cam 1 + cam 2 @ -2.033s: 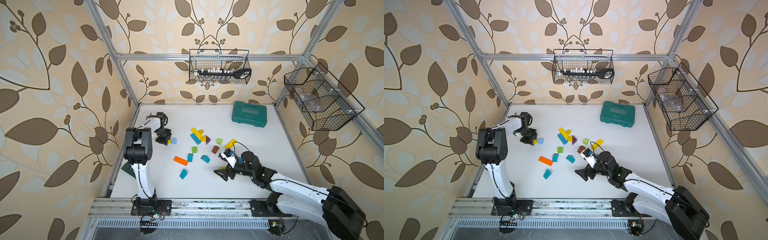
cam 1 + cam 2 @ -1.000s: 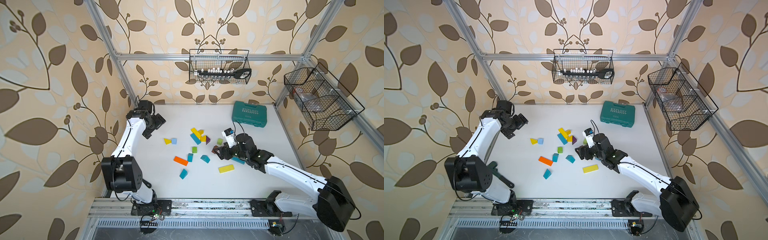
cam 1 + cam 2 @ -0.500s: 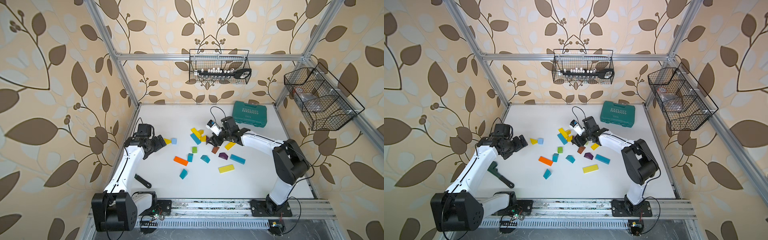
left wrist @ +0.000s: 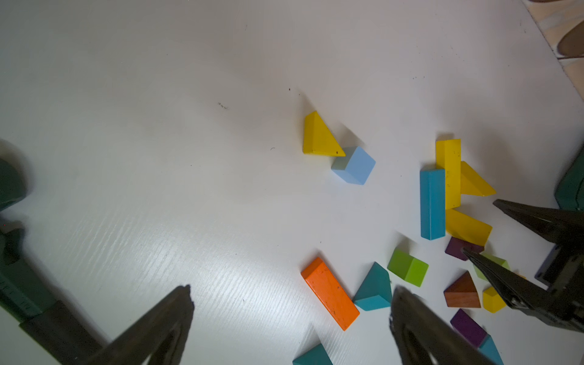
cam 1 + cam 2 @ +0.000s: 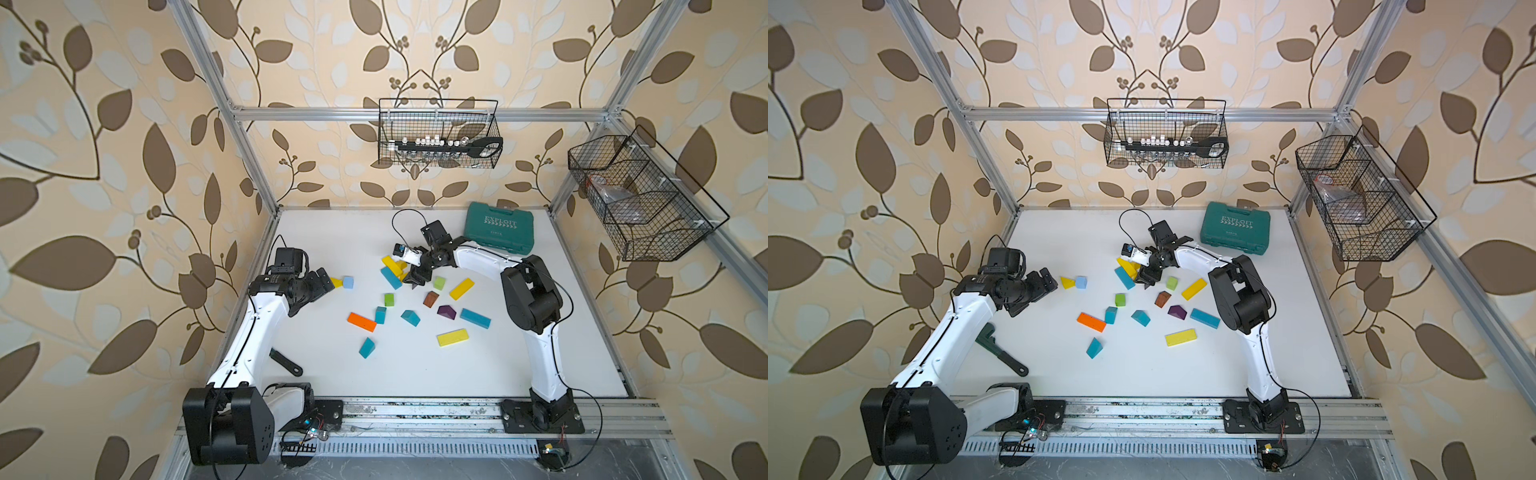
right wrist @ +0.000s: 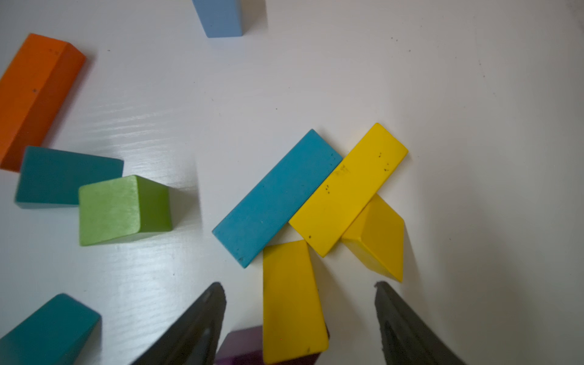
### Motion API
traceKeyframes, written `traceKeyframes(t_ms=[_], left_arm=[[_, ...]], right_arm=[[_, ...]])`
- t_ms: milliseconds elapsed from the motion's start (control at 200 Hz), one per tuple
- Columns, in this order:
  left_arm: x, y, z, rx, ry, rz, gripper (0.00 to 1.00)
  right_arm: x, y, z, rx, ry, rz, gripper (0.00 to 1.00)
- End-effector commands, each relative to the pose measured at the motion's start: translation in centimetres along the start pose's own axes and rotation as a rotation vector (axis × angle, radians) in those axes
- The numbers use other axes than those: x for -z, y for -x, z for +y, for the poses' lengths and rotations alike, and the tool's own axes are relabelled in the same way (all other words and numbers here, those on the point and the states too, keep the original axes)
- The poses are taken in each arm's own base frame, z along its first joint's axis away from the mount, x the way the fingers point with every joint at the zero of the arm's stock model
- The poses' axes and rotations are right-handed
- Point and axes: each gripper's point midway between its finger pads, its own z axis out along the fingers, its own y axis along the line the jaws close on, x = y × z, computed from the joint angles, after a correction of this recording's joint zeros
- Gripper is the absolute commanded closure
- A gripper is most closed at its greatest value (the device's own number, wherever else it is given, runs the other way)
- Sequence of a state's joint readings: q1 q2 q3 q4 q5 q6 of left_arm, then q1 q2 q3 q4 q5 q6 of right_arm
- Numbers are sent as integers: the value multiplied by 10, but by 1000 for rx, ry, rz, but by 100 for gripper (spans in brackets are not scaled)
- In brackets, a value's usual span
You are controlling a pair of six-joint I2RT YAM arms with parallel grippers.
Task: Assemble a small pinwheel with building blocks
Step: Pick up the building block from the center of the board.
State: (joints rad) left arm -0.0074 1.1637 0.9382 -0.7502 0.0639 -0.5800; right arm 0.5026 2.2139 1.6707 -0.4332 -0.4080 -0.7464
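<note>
The building blocks (image 5: 410, 318) lie scattered over the middle of the white table (image 5: 519, 365) in both top views. My right gripper (image 6: 298, 283) is open, low over the back cluster of a teal bar (image 6: 278, 196) and yellow bars (image 6: 347, 186). A yellow block (image 6: 292, 300) lies between its jaws with a gap on each side and rests on a purple block (image 6: 243, 344). My left gripper (image 5: 328, 284) is open and empty, just left of a yellow wedge (image 4: 317, 137) and a pale-blue cube (image 4: 355, 166). An orange bar (image 4: 328, 294) lies farther in.
A teal EXPLOIT case (image 5: 498, 227) stands at the back right of the table. A dark green tool (image 5: 1000, 353) lies near the left arm's base. Wire baskets hang on the back wall (image 5: 438, 133) and the right wall (image 5: 640, 199).
My right gripper has swung from the front middle to the back cluster and narrowed its jaws. My left gripper has come from the back left corner to beside the yellow wedge.
</note>
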Motion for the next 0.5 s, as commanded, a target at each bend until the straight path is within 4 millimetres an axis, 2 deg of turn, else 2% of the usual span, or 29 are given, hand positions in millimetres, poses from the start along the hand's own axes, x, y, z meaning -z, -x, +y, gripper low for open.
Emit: traceKeyframes(t_ms=[0,100,310,495], left_arm=[[-1,2,-8,-14,-32,5,1],[-4,1,-9,-15,-36,19,1],[-5,0,-8,-15,-25,31,1],[8,5,3,-19,53,-27,1]], right_arm=[[-4,-11,4,39,50,61,29],[-7,-10,4,57,61,70,37],[-9,-20,7,89,53,159,55],[-8,-23,15,110,50,238,62]])
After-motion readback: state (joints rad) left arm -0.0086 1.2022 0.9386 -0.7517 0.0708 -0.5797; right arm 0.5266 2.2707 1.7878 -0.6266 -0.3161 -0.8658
